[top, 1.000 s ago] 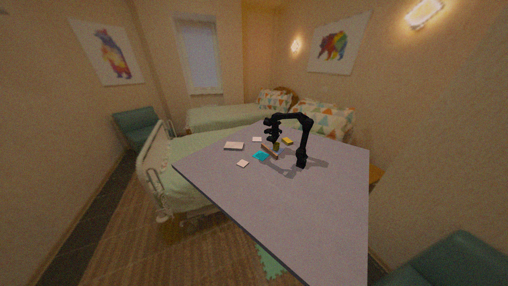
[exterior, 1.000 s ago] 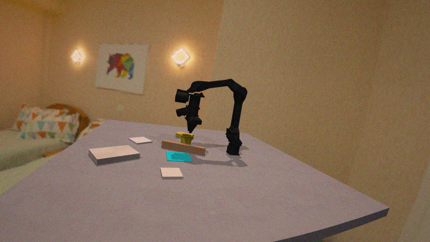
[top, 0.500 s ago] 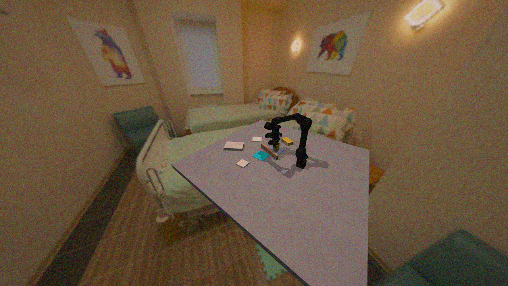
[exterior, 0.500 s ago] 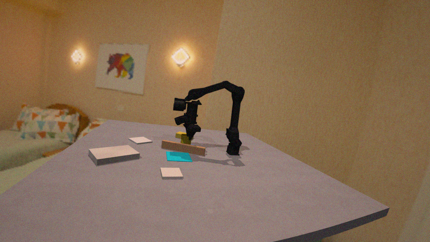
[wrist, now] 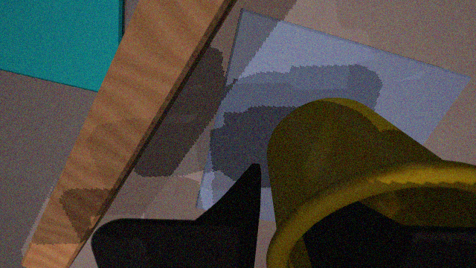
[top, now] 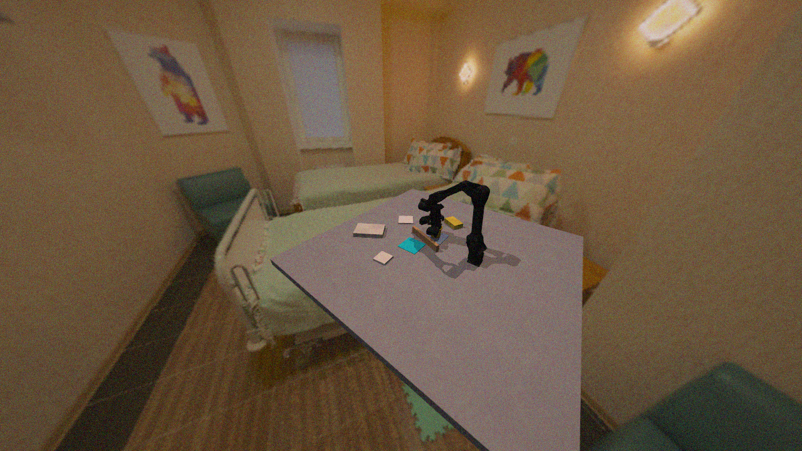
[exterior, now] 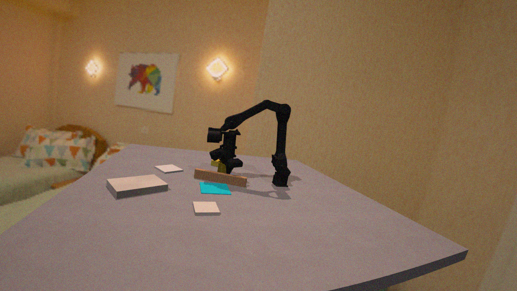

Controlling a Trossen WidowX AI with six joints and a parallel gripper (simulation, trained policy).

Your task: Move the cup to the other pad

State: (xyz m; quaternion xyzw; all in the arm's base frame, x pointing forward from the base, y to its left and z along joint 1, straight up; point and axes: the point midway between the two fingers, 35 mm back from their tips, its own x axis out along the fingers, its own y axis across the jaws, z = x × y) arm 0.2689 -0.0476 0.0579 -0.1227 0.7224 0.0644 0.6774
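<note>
The olive-yellow cup (wrist: 335,149) (exterior: 221,167) stands on the pale blue pad (wrist: 372,82) (top: 443,239). My gripper (wrist: 274,171) (exterior: 225,164) (top: 433,230) is down at the cup. One finger is outside the cup's wall and the other is inside the rim, and they are still open around the wall. The marbles are hidden. The cyan pad (wrist: 56,37) (exterior: 215,188) (top: 411,245) lies on the far side of a wooden bar (wrist: 130,123) (exterior: 220,177) (top: 425,238) that stands between the two pads.
A white slab (exterior: 137,185) (top: 368,228) and two small white tiles (exterior: 206,207) (exterior: 169,168) lie on the grey table (exterior: 289,235). A yellow block (top: 453,222) lies behind the arm's reach. The arm's base (exterior: 281,177) stands to the right.
</note>
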